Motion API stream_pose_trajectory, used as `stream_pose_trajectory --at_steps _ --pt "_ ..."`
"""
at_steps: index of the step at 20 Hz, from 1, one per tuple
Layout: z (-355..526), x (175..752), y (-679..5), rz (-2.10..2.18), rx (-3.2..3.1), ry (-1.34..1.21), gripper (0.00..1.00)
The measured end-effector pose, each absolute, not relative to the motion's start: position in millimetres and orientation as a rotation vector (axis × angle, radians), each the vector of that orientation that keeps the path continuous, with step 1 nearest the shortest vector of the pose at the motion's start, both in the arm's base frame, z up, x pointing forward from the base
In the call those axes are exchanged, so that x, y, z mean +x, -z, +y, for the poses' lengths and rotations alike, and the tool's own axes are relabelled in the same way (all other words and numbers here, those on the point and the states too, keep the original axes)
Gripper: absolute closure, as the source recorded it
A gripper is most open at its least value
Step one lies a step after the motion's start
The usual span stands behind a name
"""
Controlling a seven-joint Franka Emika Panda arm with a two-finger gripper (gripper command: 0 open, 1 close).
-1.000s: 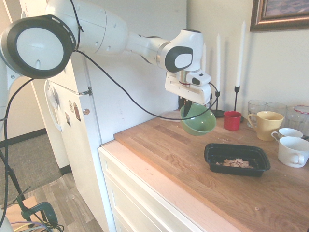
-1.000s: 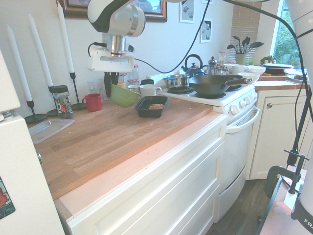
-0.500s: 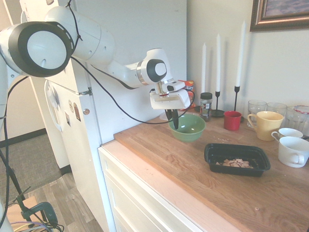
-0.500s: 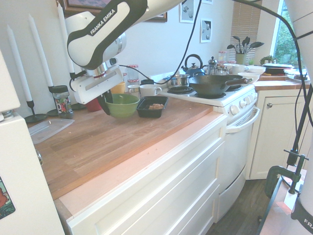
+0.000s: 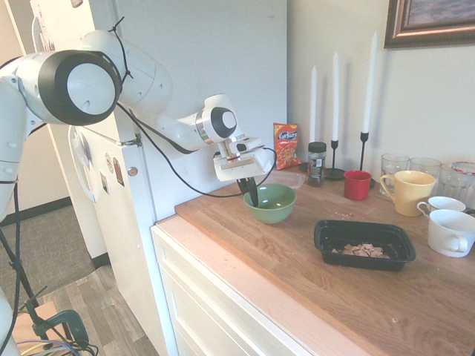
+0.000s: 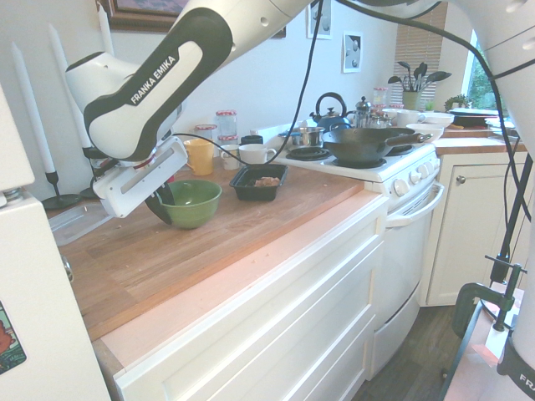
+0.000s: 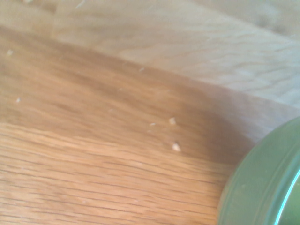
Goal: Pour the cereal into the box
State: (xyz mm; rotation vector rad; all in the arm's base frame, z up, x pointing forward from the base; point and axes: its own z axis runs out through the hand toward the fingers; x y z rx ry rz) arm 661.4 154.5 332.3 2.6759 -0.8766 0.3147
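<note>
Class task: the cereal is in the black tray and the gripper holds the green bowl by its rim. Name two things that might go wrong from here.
1. The gripper pinches only the rim of the green bowl; letting go unevenly might rock or tip it.
2. The bowl sits near the clear container and spice jar; a wide withdrawal may knock them.

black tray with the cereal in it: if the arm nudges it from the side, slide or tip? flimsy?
Likely slides rather than tips: the black tray is shallow and wide, sitting flat on the smooth wooden counter. Probably light, since only a small heap of cereal lies in it, so a slight push may move it. The thin glossy plastic walls look likely to flex if pinched.
</note>
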Motion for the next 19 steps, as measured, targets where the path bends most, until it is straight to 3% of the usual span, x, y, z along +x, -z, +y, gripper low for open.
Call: stream_pose_trajectory --at_steps 2,3,13,19 --pt "155.1 661.4 -330.6 -0.871 2.673 -0.316 1.0" --pt "155.3 661.3 -330.5 -0.871 2.673 -0.316 0.0" --pt "154.7 660.1 -342.7 -0.897 2.686 -0.317 0.0" --pt "130.0 646.1 -420.3 -1.022 2.81 -0.185 0.0"
